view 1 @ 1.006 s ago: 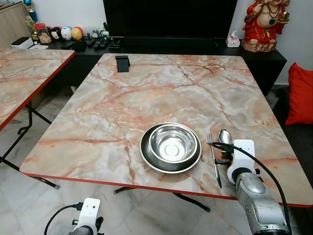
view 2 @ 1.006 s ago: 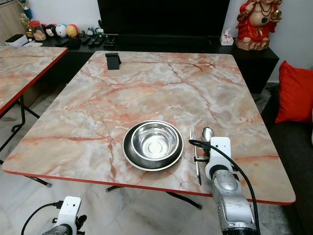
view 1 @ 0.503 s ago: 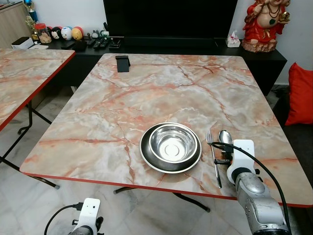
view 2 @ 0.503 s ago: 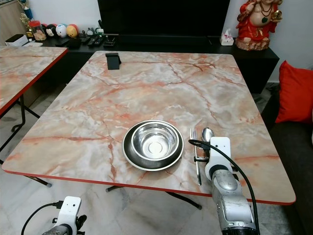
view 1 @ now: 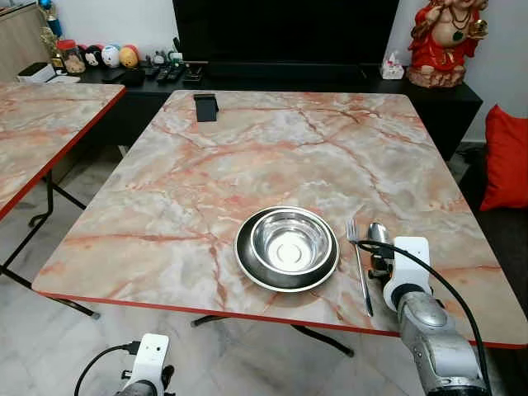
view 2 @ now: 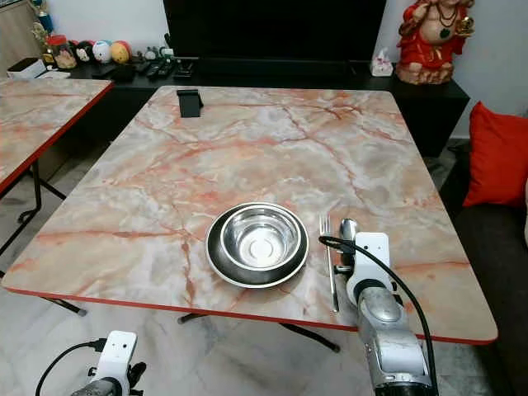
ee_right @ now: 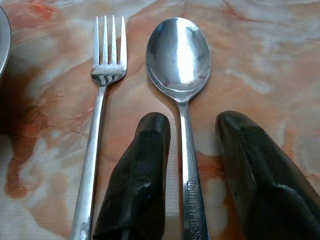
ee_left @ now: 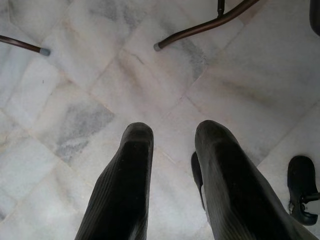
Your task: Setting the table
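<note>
Near the front edge of the table (view 1: 206, 173), a steel bowl (view 1: 290, 241) sits in a dark plate (view 1: 247, 262). Just right of it lie a fork (ee_right: 98, 107) and a spoon (ee_right: 181, 75), side by side. The right gripper (ee_right: 192, 125) is spread around the spoon's handle, not squeezing it. The left gripper (ee_left: 172, 132) hangs apart over the floor (ee_left: 75, 75). Behind the plate, the table is bare except for a small black stand.

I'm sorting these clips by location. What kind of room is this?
Probably a home living or dining room: a marble-patterned folding table laid with a steel bowl, fork and spoon, a large TV on a low black cabinet, and a red figurine.
</note>
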Controlling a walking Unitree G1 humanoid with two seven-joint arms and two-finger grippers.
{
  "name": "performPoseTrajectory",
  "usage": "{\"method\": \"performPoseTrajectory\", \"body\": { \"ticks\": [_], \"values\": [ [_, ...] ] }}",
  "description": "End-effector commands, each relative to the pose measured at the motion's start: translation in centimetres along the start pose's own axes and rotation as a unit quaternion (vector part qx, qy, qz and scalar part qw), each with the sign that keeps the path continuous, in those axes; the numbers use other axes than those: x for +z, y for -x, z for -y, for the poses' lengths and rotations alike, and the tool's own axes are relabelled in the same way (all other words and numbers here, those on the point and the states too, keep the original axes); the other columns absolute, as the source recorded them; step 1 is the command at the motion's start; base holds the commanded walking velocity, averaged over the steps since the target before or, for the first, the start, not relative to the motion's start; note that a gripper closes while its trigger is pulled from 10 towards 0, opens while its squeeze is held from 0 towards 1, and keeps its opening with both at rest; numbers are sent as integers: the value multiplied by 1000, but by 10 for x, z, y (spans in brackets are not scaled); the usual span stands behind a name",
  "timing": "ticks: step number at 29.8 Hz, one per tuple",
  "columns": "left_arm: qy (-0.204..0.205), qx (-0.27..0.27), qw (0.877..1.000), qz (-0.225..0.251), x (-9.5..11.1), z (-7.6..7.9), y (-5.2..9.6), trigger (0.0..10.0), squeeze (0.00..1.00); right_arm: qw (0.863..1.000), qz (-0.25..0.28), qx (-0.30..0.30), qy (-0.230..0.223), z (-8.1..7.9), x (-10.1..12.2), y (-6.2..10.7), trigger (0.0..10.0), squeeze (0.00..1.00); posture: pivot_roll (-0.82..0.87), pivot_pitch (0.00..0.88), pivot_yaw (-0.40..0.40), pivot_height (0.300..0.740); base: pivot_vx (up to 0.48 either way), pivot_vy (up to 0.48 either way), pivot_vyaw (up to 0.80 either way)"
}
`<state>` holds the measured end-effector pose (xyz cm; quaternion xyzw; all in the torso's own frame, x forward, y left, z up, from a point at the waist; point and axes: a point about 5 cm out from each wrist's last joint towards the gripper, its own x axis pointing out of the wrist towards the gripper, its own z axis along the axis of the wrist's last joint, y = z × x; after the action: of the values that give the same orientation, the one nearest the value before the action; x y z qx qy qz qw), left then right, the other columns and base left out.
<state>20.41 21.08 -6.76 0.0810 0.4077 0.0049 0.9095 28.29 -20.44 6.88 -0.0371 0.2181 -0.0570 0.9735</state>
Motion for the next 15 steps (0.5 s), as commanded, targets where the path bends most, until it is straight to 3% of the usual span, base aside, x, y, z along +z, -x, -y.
{"method": "performPoseTrajectory", "body": {
  "ticks": [1, 3, 4, 5, 6, 10, 11, 15],
  "values": [
    [-3, 3, 1000, -2, -1, -2, 0, 10000, 0, 1000, -15, 7, 1, -5, -5, -1, 10000, 663, -28, 0, 11, 740, 0, 0, 0],
    [-3, 3, 1000, -2, -1, -2, 0, 10000, 0, 1000, -12, 6, 0, -5, -4, -1, 10000, 627, -28, 0, 12, 740, 0, 0, 0],
    [-4, 3, 1000, -2, -1, -2, 0, 10000, 0, 1000, -7, 4, -1, -5, -2, -1, 10000, 490, -28, 0, 12, 740, 0, 0, 0],
    [-4, 3, 1000, -2, -1, -2, 0, 10000, 0, 1000, -7, 4, -1, -5, -2, -1, 10000, 490, -28, 0, 12, 740, 0, 0, 0],
    [-4, 3, 1000, -2, -1, -2, 0, 10000, 0, 1000, -2, 2, -4, -5, -1, -1, 10000, 416, -28, 0, 12, 740, 0, 0, 0],
    [-3, 3, 1000, -3, -1, -2, 0, 10000, 0, 1000, 6, 5, -9, -5, 3, -1, 10000, 404, -29, 0, 13, 740, 0, 0, 0],
    [-3, 3, 1000, -3, -1, -2, 0, 10000, 0, 1000, 7, 5, -9, -6, 3, -1, 10000, 0, -29, 0, 14, 740, 0, 0, 0],
    [-3, 3, 1000, -9, -4, -2, 1, 10000, 0, 1000, 13, 0, -11, -5, 6, -1, 10000, 0, -28, 0, 13, 740, 0, 0, 0]
  ]
}}
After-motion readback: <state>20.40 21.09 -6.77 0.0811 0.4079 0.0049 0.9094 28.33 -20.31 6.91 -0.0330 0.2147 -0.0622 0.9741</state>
